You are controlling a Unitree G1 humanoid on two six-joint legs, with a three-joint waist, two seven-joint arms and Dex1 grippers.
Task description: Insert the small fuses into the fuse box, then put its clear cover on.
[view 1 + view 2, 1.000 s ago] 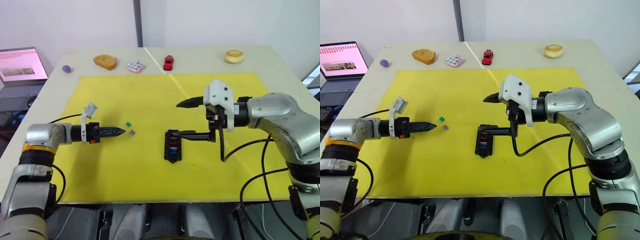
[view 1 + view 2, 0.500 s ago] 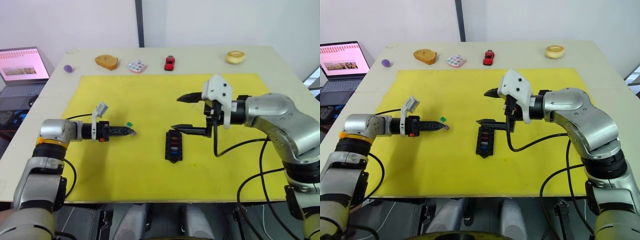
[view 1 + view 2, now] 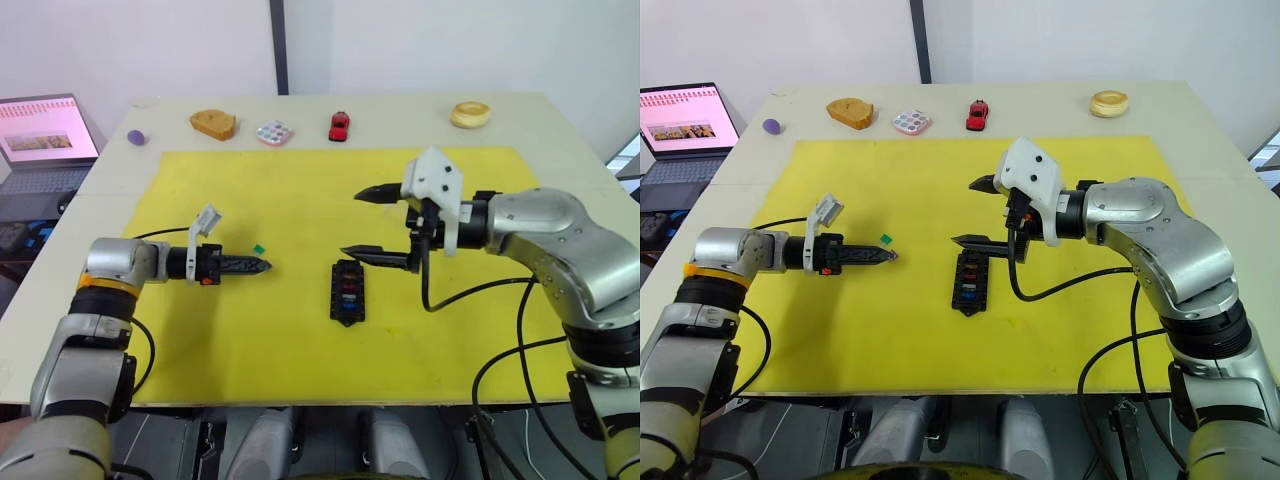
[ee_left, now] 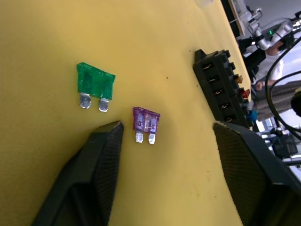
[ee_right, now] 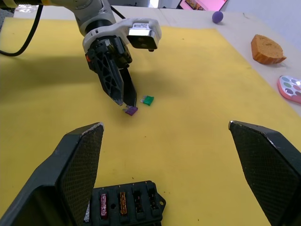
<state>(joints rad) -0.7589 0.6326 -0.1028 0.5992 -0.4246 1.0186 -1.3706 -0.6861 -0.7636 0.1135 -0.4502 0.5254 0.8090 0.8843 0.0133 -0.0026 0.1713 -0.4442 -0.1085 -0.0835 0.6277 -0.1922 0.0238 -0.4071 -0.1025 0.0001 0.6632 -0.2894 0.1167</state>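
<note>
Purple fuse [image 4: 146, 120] between open left claw [image 4: 164, 155] fingers

Bright, even indoor light; soft shadows, little glare.

Head views: sharp across the yellow rectangular mat [image 3: 300, 200], w/ light from above, diffuse. Faint soft shadow on mat under the left arm, well left of the small black rectangular plastic fuse box [image 3: 347, 292]. Grey metal shell of right forearm [image 3: 545, 225] shows mild specular sheen. Lit pink laptop screen [image 3: 38, 128] reads slightly washed. Left wrist view: small green flat plastic fuse [image 4: 95, 85] and small purple flat plastic fuse [image 4: 146, 123] crisp; near black fingers [image 4: 101, 174] soft, bkgd top corner blurred & bright. Right wrist view: mat evenly lit, dark shadow band across it near the other arm; own textured fingers [image 5: 77, 165] a bit out of focus.
</note>
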